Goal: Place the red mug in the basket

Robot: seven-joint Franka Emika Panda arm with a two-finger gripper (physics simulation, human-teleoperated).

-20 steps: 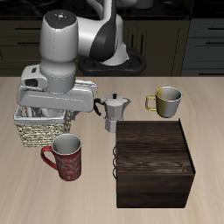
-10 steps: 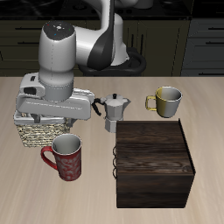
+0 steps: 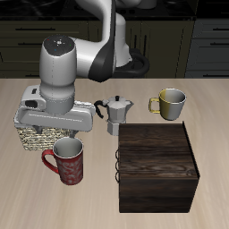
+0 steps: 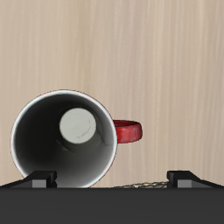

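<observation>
The red mug [image 3: 67, 163] stands upright on the table near the front edge, just in front of the tan wicker basket [image 3: 32, 139]. My gripper [image 3: 55, 127] hangs above the basket's front rim and the mug, not touching either. In the wrist view the mug [image 4: 63, 140] is seen from straight above, with its grey-white inside and its loop handle [image 4: 129, 131]. The two fingertips [image 4: 41, 179] stand wide apart with nothing between them, so the gripper [image 4: 110, 180] is open. A strip of the basket's weave [image 4: 140, 185] shows between the fingers.
A silver moka pot [image 3: 116, 114] stands beside the basket. A yellowish-olive mug [image 3: 170, 104] is farther along the table. A large dark wooden box [image 3: 158, 166] sits beside the red mug near the front edge.
The arm has swung over the basket toward the table's front edge, bringing the open gripper above the red mug. The mug and the basket have not moved.
</observation>
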